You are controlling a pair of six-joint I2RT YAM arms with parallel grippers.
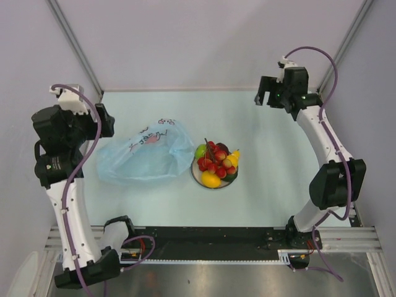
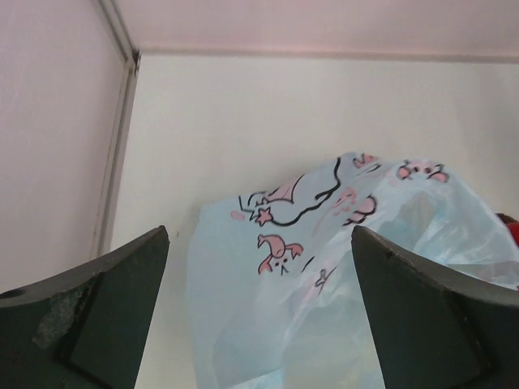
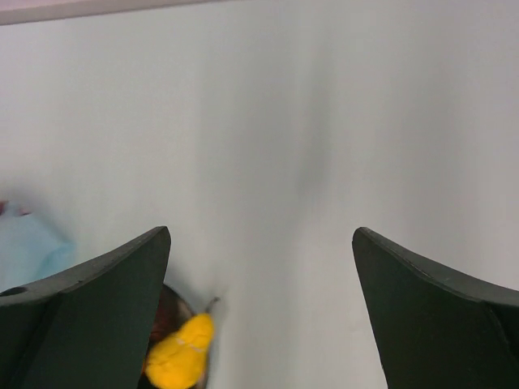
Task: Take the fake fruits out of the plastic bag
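The left tool (image 2: 259, 232) hangs over the far-left part of the counter (image 1: 272, 167), its fingers spread wide and pinching nothing. In its wrist view the plastic bag (image 1: 145, 156) lies straight ahead and below, framed between the two fingers. The bag is slumped flat on the counter, its long axis running left to right. Its right end lies just beside the plate (image 1: 194, 172); whether they touch I cannot tell.

The fake fruits (image 1: 215, 164) are heaped on that plate, outside the bag: a green apple (image 1: 200, 151) at the far-left, red berries (image 1: 213, 162) in the middle and a yellow piece (image 1: 211, 180) at the near edge. Whether anything is left inside the bag cannot be seen through the film.

The right tool (image 3: 261, 232) is held high at the far right, also spread and empty, well apart from the bag. The left arm is much the nearer, so any further check or lift of the bag would likely fall to it.
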